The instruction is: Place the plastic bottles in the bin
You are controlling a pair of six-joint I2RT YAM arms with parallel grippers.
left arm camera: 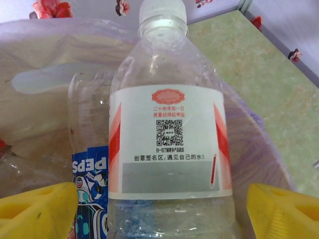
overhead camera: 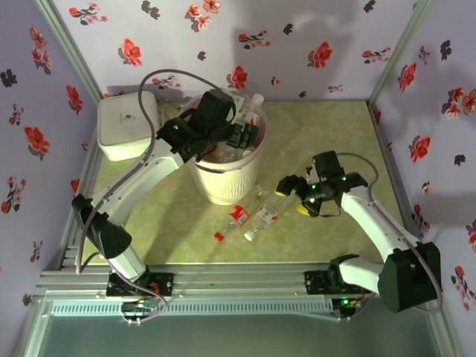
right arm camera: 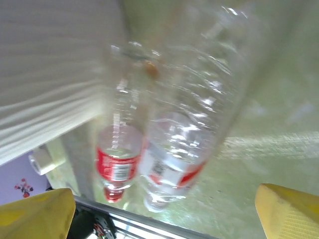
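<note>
My left gripper (overhead camera: 239, 136) hangs over the cream bin (overhead camera: 223, 186) with its yellow fingers (left arm camera: 40, 209) spread wide. Between them stands a clear bottle with a red and white label (left arm camera: 169, 139), white cap up, with a gap on both sides. A blue-labelled bottle (left arm camera: 89, 184) lies beside it inside the pink liner (left arm camera: 259, 149). My right gripper (overhead camera: 292, 196) is open low over the table, right of the bin. Just ahead of its fingers (right arm camera: 289, 209) lie a clear bottle (right arm camera: 189, 124) and a red-labelled, red-capped bottle (right arm camera: 117, 159), side by side.
A white square box (overhead camera: 128, 123) sits at the back left, close to the bin. The red-labelled bottle's cap (overhead camera: 218, 236) points toward the front rail (overhead camera: 238, 279). Patterned walls close in the table on three sides.
</note>
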